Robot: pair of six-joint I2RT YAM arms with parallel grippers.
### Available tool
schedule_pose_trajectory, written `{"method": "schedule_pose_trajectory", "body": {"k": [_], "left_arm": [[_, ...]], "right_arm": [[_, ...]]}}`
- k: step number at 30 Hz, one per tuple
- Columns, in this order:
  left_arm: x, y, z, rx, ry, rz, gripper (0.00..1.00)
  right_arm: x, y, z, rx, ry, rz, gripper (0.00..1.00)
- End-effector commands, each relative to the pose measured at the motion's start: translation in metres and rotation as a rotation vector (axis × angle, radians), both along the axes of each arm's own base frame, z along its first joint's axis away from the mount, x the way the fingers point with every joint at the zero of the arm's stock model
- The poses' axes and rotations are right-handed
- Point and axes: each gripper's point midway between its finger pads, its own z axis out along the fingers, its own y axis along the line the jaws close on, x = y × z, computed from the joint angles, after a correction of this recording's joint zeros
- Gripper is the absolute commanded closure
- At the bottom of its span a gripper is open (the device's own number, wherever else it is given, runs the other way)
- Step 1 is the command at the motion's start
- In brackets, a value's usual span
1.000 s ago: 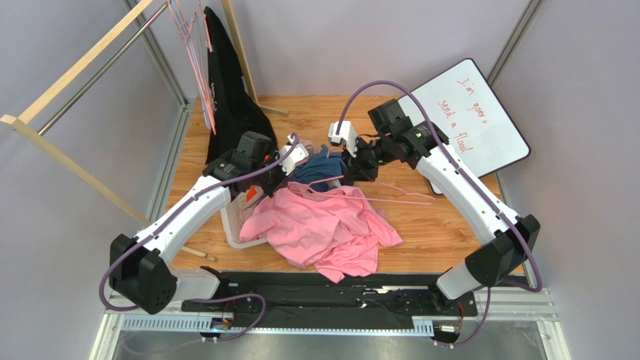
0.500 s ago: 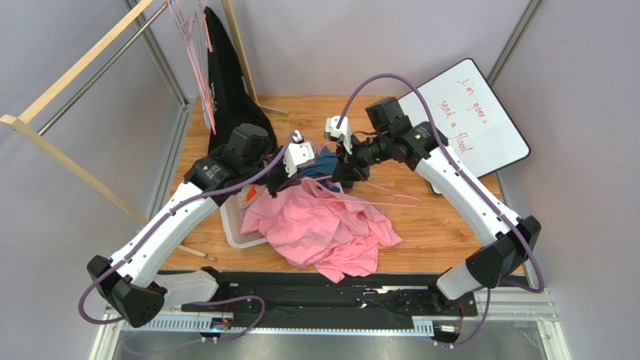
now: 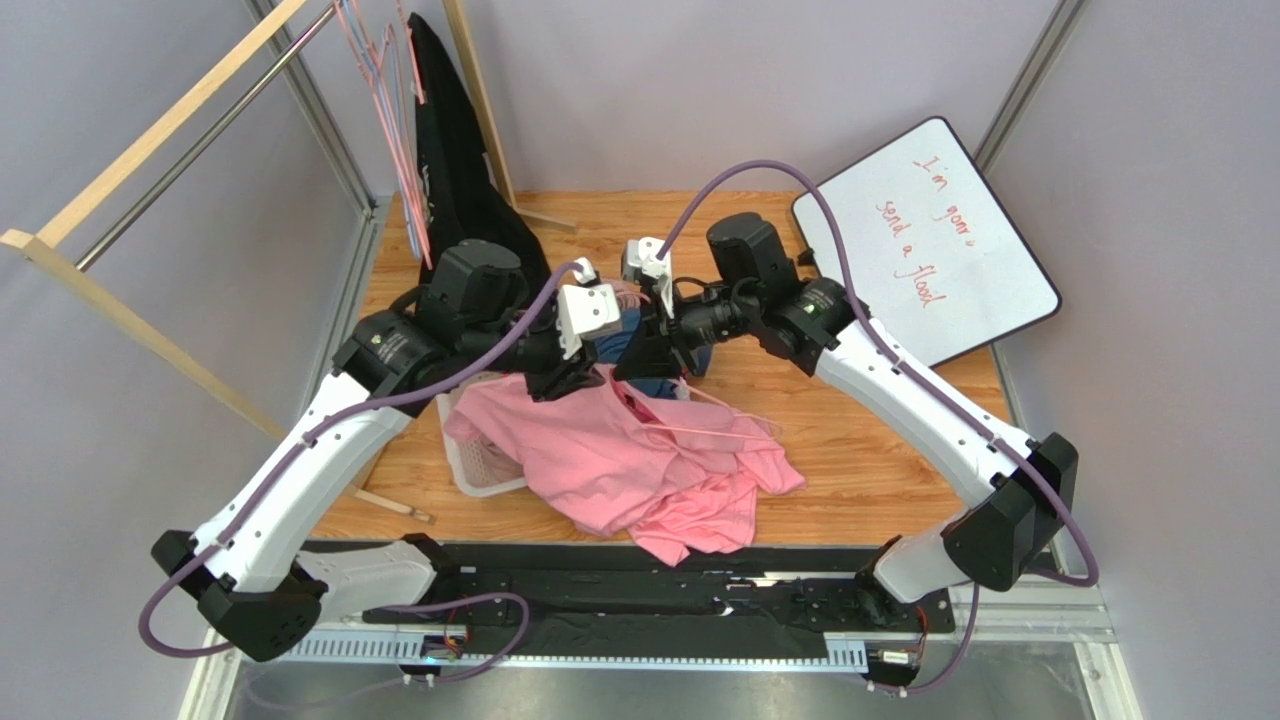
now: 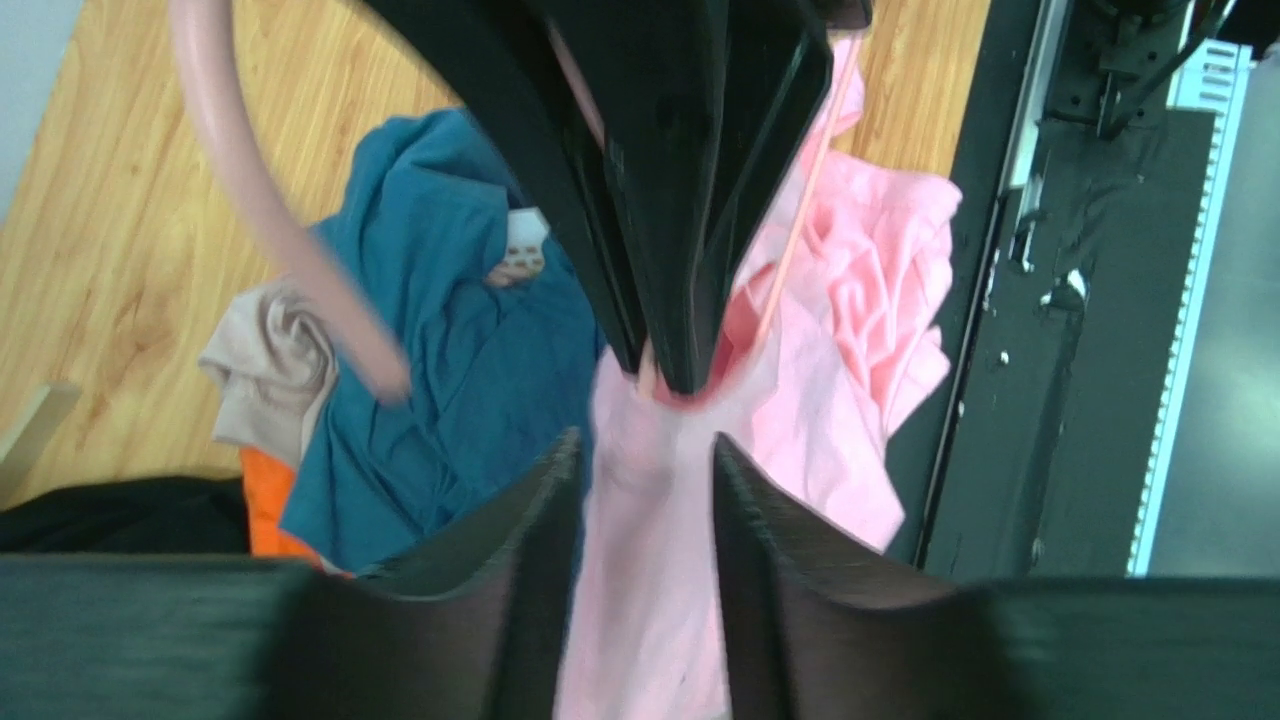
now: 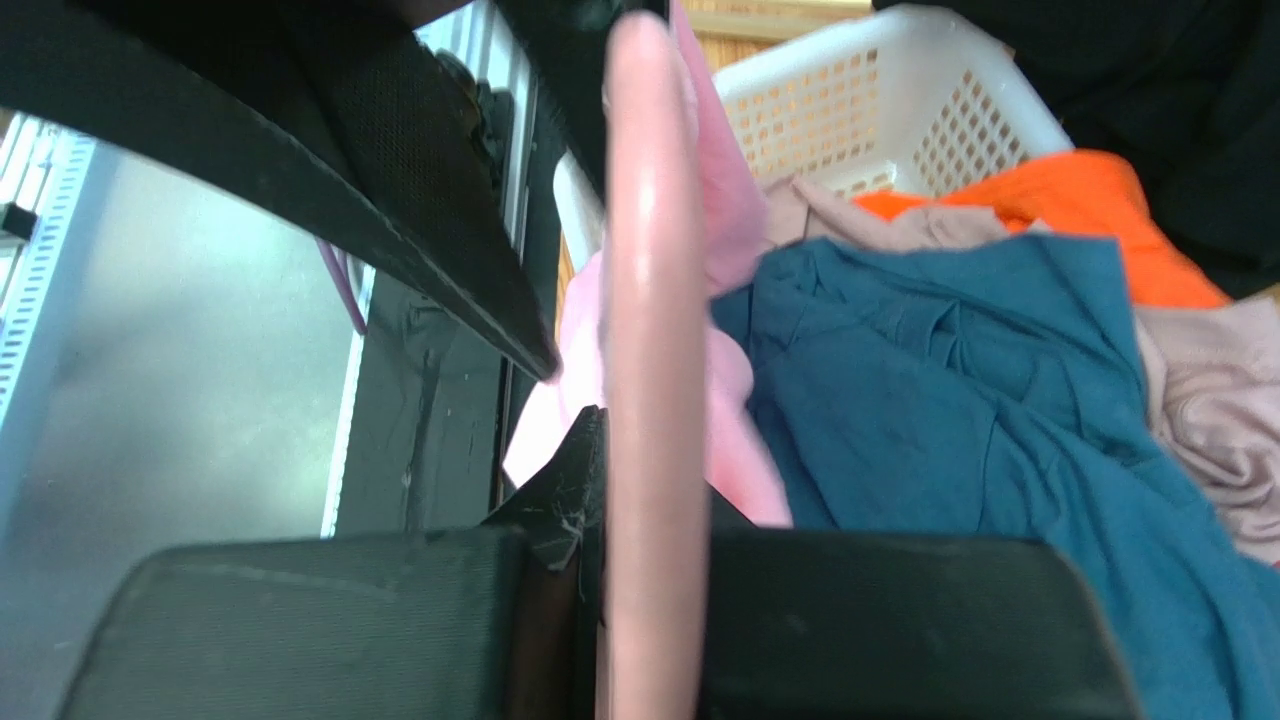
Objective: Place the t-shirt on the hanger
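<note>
The t-shirt (image 3: 646,465) is seen heaped against the white basket (image 3: 469,477) and draped over its rim. One raised fold is found just above the basket, between the parted jaws of the left gripper (image 4: 643,450), apparently not pinched. The hanger (image 5: 654,375) is clenched in the right gripper (image 4: 669,353), above the basket's far side and close over that fold.

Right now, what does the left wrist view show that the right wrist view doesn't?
Left wrist only: a thin arm of the hanger running across the pink t-shirt. Right wrist only: a large part of the white basket. Both: the blue t-shirt, pink t-shirt, hanger and an orange garment.
</note>
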Motion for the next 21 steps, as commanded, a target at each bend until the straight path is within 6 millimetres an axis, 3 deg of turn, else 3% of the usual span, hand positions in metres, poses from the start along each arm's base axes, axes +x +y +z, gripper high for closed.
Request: {"method": "schedule_pose_trajectory", "body": {"k": [1, 4, 9, 18, 21], "left_arm": [[-0.014, 0.042, 0.026, 0.002, -0.085, 0.003, 0.49], [-0.018, 0.06, 0.021, 0.061, -0.162, -0.017, 0.45], [-0.015, 0.069, 0.006, 0.135, -0.226, -0.057, 0.44], [-0.008, 0.027, -0.012, 0.136, -0.242, -0.187, 0.5], [-0.017, 0.014, -0.022, 0.131, -0.225, -0.243, 0.62]], "right_arm": [[-0.009, 0.003, 0.05, 0.164, -0.092, 0.023, 1.0], [-0.014, 0.001, 0.053, 0.184, -0.111, 0.03, 1.0], [-0.016, 0.001, 0.053, 0.185, -0.116, 0.038, 1.0], [-0.029, 0.014, 0.063, 0.202, -0.164, 0.094, 1.0], [-0.031, 0.015, 0.066, 0.207, -0.172, 0.097, 1.0]]}}
